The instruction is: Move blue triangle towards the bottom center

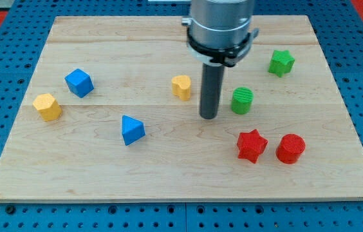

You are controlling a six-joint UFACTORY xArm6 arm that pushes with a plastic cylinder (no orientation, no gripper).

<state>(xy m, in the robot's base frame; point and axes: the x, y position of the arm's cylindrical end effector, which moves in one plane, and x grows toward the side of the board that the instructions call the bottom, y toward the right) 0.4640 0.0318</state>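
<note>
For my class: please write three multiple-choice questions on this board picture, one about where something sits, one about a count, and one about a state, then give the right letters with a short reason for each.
1. Where is the blue triangle relative to my tip?
A. toward the view's left and slightly lower
B. toward the view's right
C. directly above it

2. How many red blocks are on the wooden board?
A. one
B. two
C. three

3. Is my tip touching the blue triangle?
A. yes, pressed against it
B. no, bare board lies between them
C. it rests on top of it

Answers:
1 A, the triangle lies left of the rod's end.
2 B, a red star and a red cylinder.
3 B, a clear gap separates them.
</note>
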